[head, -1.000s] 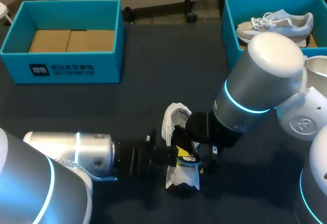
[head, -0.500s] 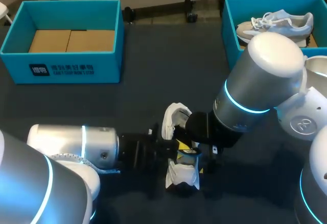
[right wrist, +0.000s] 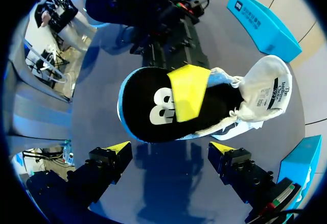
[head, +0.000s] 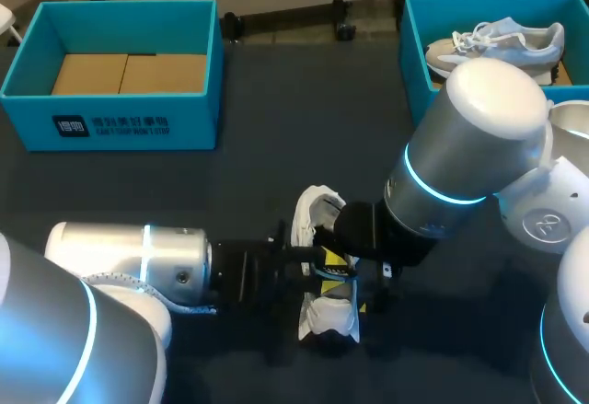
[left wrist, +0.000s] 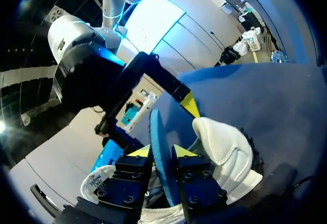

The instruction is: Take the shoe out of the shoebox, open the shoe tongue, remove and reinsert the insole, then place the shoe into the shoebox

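Edgewise, insole [left wrist: 156, 132] pinched in left tool [left wrist: 161, 151], over shoe [left wrist: 225, 152]

The shoe [head: 329, 317] lay on the counter [head: 276, 165] at its near middle, between the two arms; the insole [left wrist: 158, 147] stood edgewise in it, gripped from both sides by the left jaws; the right jaws hung above the shoe; one shoebox [head: 120, 119] sat far left, another shoebox [head: 414, 54] far right, holding a second shoe [head: 497, 40].
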Controlling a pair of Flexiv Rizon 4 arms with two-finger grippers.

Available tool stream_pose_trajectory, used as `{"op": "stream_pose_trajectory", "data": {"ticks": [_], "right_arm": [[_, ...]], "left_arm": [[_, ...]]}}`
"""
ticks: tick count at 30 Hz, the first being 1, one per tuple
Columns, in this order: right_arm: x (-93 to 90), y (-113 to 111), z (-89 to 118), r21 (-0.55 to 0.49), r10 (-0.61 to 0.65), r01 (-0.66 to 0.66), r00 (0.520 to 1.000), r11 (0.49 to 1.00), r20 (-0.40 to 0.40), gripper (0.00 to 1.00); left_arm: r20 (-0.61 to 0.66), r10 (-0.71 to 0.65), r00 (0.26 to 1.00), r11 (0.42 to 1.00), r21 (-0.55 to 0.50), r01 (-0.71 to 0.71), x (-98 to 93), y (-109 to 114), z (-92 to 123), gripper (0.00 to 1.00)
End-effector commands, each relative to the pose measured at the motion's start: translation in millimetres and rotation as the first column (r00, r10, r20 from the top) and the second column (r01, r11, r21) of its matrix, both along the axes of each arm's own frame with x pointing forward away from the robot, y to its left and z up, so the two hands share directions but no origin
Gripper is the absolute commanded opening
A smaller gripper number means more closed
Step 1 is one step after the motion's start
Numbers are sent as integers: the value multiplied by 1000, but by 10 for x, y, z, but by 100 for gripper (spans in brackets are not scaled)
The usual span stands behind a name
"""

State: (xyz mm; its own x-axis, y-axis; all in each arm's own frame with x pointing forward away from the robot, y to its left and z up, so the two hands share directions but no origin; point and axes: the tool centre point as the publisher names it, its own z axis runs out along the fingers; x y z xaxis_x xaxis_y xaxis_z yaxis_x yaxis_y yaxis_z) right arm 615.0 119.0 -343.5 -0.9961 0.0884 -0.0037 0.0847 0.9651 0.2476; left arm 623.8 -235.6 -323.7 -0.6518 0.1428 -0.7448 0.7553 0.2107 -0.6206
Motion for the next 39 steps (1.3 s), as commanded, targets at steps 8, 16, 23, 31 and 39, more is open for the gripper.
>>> {"op": "stream_pose_trajectory", "data": {"ticks": [8, 16, 23, 31, 39], "right_arm": [[-11, 10, -19, 0, -2, 2, 1000, 1000, 2, 100], [-11, 10, -19, 0, -2, 2, 1000, 1000, 2, 100], [-11, 10, -19, 0, -2, 2, 1000, 1000, 2, 100], [-11, 10, -19, 0, -2, 2, 1000, 1000, 2, 100], [-11, 10, -19, 0, -2, 2, 1000, 1000, 2, 100]], "left_arm": [[78, -53, 996, 996, 70, 48, -90, 33, -125, 0], [89, -23, 996, 995, 100, 14, 113, 26, -280, 0], [73, -12, 997, 996, 89, 6, 71, 70, -234, 0], [53, -21, 998, 998, 54, 18, -80, 148, -54, 37], [72, -49, 996, 997, 66, 44, -137, 105, -22, 0]]}}
